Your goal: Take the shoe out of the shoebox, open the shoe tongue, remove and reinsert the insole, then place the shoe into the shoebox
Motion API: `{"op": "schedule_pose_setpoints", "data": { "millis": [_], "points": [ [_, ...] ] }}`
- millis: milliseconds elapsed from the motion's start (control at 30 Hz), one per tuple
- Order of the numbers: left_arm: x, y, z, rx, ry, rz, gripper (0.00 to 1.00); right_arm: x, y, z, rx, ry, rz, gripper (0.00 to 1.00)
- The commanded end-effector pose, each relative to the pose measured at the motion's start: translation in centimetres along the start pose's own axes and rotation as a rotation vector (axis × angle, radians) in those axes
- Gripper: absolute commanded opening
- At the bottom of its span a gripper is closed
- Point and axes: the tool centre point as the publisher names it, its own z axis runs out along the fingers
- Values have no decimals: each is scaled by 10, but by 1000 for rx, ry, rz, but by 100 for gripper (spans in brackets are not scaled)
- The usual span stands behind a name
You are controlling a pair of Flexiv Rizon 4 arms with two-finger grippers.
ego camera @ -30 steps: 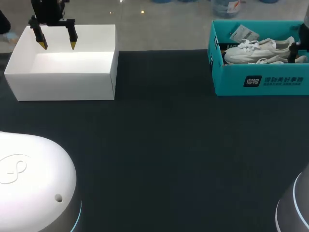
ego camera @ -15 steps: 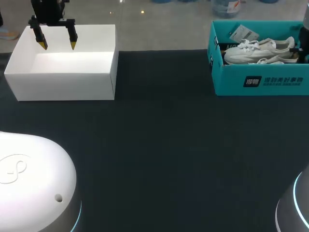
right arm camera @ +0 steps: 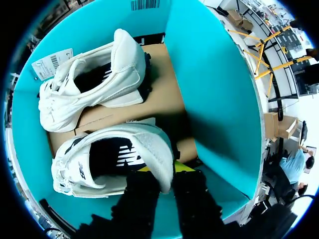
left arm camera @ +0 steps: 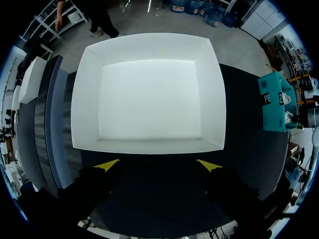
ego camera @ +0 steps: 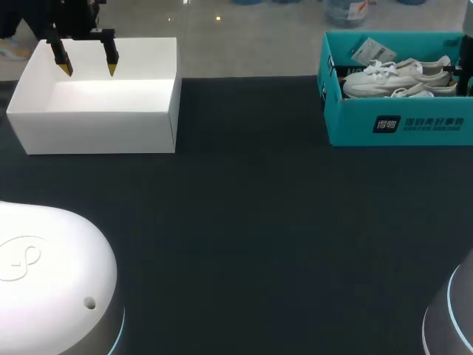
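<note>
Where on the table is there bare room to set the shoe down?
The wide dark table stretch between the white box and the teal shoebox, and all of it nearer the robot, is bare. The white box's floor is also free, under the left gripper. The shoebox is crowded: two shoes fill it.

Right gripper [right arm camera: 164, 170] shifted rightward along near shoe [right arm camera: 99, 162] toward heel.

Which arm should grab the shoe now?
Right. The right gripper is at the heel of the nearer white shoe in the teal shoebox; the left gripper hovers over the white box.
</note>
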Motion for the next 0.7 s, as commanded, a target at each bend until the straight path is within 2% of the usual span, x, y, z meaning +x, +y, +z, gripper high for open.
{"op": "schedule_pose_setpoints", "data": {
  "millis": [33,333,700],
  "points": [
    [0,0,0,0,0,0,100,-3,-1,-34,10,-8,14,0],
    [0,0,0,0,0,0,100,-5,1,-92,17,25,70,0],
    [0,0,0,0,0,0,100,5,1,-164,5,27,130,0]
  ]
}}
